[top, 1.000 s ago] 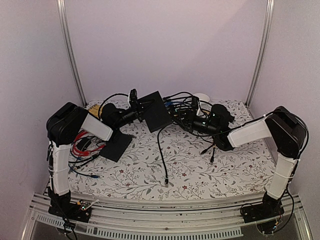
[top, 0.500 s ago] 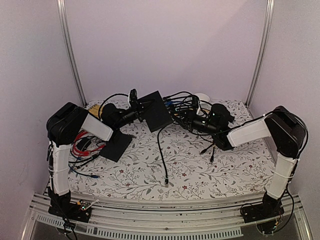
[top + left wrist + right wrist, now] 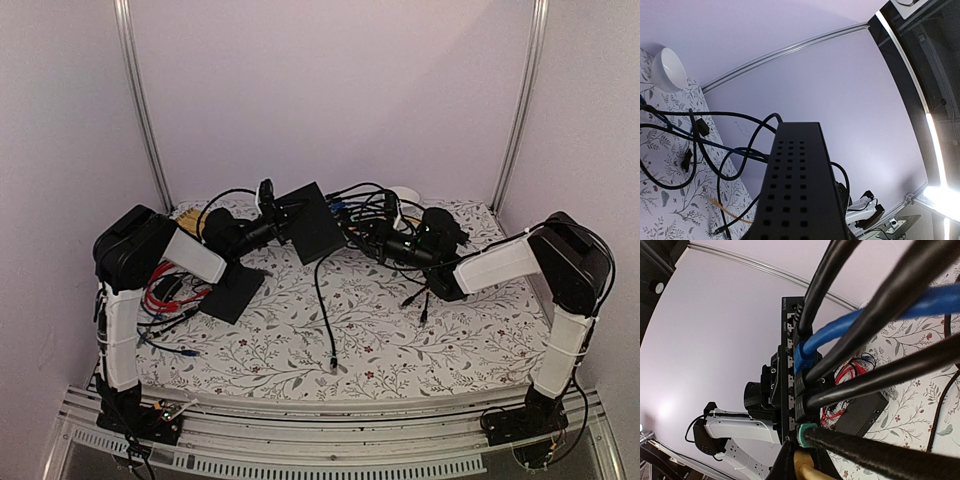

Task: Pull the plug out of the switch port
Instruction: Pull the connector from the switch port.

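The left gripper (image 3: 277,218) is clamping the matte black switch (image 3: 312,222), holding it tilted over the floral cloth (image 3: 380,340) near 12 o'clock. Its wrist view alone is showing punched vent holes, and the right wrist view glossy round cables (image 3: 860,385) entering sockets. At the switch's 3 o'clock the right gripper (image 3: 374,238) is sitting among them, and it is nearly shut, though I cannot tell whether it is moving.

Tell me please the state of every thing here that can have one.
left gripper: shut on switch.
switch: held tilted, several cables plugged in.
right gripper: at the cables, nearly shut, moving or still unclear.
blue cable: plugged into switch.
loose cable: one end free on table.
slab: lying flat on table.
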Robot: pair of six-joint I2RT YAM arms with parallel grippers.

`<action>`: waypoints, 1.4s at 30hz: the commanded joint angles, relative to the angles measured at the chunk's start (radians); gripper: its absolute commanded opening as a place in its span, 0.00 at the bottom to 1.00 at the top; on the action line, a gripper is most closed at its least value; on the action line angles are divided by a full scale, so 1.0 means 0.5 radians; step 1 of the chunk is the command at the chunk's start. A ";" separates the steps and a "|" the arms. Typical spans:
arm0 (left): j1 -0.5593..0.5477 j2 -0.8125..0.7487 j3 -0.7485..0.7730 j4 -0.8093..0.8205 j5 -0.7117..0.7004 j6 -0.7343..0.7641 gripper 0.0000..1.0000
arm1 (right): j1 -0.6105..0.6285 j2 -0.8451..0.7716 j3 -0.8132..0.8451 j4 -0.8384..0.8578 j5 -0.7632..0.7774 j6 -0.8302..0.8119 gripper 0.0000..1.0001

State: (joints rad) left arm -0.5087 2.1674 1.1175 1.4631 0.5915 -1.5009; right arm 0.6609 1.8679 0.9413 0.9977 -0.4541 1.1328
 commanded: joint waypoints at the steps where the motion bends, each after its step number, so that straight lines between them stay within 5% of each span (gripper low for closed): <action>1: -0.035 -0.139 0.014 0.264 -0.058 0.000 0.00 | 0.022 0.032 -0.008 0.060 0.017 -0.001 0.06; 42: -0.046 -0.354 -0.246 -0.010 -0.374 0.150 0.00 | -0.054 -0.091 -0.207 0.067 0.208 -0.012 0.02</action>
State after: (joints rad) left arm -0.5468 2.0850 0.9977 1.3575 0.4797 -1.4342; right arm 0.6582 1.8542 0.8619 1.0111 -0.4122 1.1301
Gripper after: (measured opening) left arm 0.246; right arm 0.065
